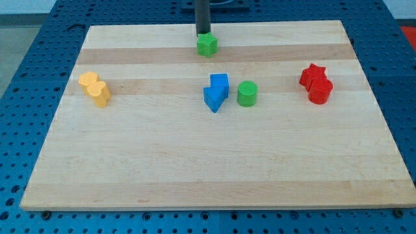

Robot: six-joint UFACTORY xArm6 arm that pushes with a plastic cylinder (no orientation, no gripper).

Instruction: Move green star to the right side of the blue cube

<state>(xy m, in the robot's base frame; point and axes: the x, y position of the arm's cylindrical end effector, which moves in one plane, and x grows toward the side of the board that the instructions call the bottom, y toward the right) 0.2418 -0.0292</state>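
The green star (207, 45) sits near the view's top, at the middle of the wooden board (162, 162). My tip (203, 33) is just above it in the view, touching or almost touching its top edge. The blue cube (220, 84) stands at the board's middle, pressed against a second blue block (212, 99) at its lower left. A green cylinder (247, 93) stands just to the right of the blue cube, a small gap apart.
A red star (312, 74) and a red cylinder (320, 91) touch each other at the view's right. Two yellow blocks (95, 89) touch each other at the view's left. Blue pegboard surrounds the board.
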